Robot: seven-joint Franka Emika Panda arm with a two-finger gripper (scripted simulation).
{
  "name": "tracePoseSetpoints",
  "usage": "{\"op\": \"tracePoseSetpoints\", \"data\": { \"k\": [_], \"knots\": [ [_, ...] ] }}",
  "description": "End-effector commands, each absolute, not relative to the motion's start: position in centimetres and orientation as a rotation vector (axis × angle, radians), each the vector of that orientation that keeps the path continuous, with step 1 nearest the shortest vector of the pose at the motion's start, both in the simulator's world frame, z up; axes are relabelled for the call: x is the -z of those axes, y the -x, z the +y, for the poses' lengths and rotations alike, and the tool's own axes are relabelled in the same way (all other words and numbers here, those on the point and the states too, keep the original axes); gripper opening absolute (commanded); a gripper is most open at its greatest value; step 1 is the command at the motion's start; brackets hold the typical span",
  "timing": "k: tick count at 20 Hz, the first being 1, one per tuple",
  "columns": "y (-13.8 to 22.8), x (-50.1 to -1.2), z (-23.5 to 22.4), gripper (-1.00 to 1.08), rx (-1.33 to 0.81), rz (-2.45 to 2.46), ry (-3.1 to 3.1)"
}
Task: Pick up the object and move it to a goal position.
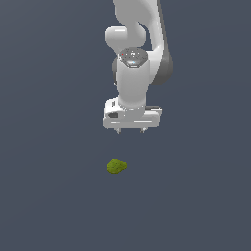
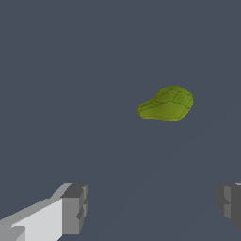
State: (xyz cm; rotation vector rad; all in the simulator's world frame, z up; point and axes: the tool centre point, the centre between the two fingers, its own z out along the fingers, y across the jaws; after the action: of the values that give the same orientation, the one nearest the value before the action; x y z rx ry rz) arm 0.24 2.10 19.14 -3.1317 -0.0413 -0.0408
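The two fingers [image 2: 74, 209] sit nearest the wrist camera, dark-padded and set wide apart with nothing between them. The gripper [image 1: 130, 130] hangs above the floor [image 1: 44, 196], spread and empty, pointing straight down.

The object [image 1: 116, 166] lies on the floor, apart from the gripper: lower in the exterior view and a little toward that view's left. In the wrist view the object [image 2: 166, 103] lies ahead of the fingers, outside the gap between them.

It looks small and probably light, a lumpy olive-green blob with a rough faceted skin that should give the pads some bite. Whether it is stiff or soft cannot be told from the renders. Its uneven, rounded flanks could let it twist or squirt out under a pinch.

The shape is elongated, like a teardrop: one end broad and rounded, the other tapering to a blunt tip. In the exterior view the long axis runs roughly left to right, though which end is the tip is unclear there.

The safest hold is likely across the short axis, at the broad middle.
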Motion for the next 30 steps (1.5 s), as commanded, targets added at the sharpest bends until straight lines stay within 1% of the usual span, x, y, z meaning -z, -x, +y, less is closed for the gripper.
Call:
{"op": "tracePoseSetpoints", "data": {
  "k": [1,4,10,20,30],
  "knots": [
    [-0.2,-19.1,2.1,1.00,0.041,-0.041,3.132],
    [-0.3,-19.4,2.8,1.00,0.045,-0.053,3.126],
    [-0.6,-20.5,5.7,1.00,0.064,-0.108,3.101],
    [-0.7,-20.3,5.5,1.00,0.063,-0.128,3.103],
    [-1.6,-19.5,4.8,1.00,0.058,-0.319,3.099]
  ]
}}
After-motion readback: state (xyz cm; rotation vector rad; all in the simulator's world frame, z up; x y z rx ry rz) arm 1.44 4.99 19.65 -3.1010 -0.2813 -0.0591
